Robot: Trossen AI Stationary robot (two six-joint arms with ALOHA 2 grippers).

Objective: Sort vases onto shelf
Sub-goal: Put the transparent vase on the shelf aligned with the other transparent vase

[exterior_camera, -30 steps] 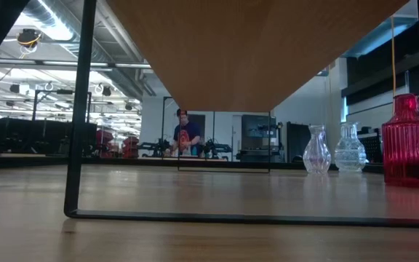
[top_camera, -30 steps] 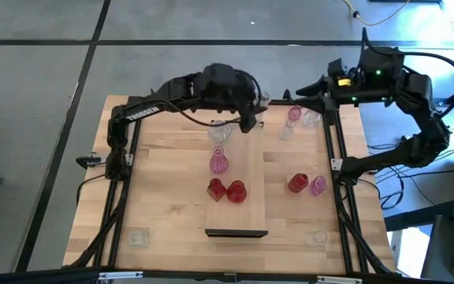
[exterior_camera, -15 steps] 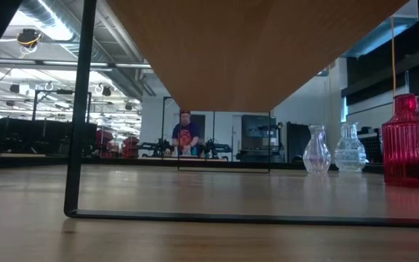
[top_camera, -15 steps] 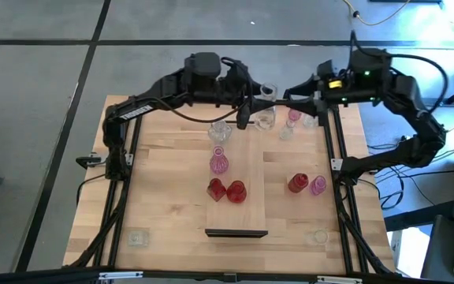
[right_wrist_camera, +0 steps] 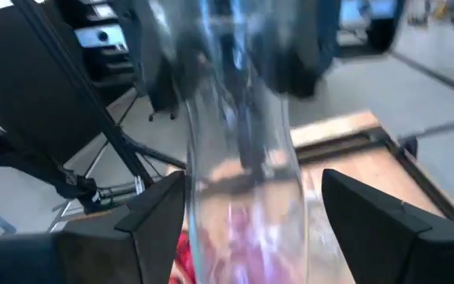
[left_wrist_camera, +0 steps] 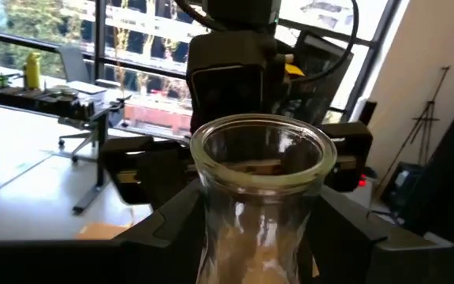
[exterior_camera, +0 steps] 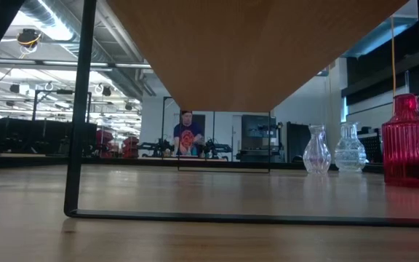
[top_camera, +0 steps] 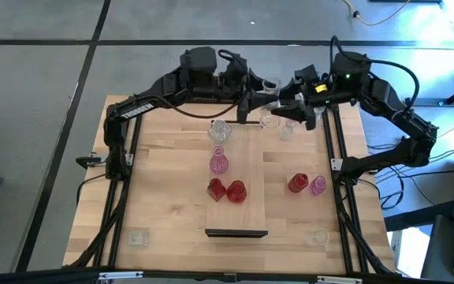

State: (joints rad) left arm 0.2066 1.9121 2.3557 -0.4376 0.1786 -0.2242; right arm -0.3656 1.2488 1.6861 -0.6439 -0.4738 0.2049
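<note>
Left gripper (top_camera: 252, 99): clamped on a clear vase (left_wrist_camera: 260, 201), lifted above the table's far edge.
Right gripper (top_camera: 284, 110): jaws spread wide, either side of that vase, not gripping.
Shelf (top_camera: 236, 183): near both grippers, carrying four vases.

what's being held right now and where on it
The left claw holds a clear glass vase by its narrow neck, just below the flared rim. The right claw stands open around the same vase, not gripping it.

Right gripper (top_camera: 284, 110) moved in around clear vase (top_camera: 269, 118) held by left gripper (top_camera: 252, 106).
</note>
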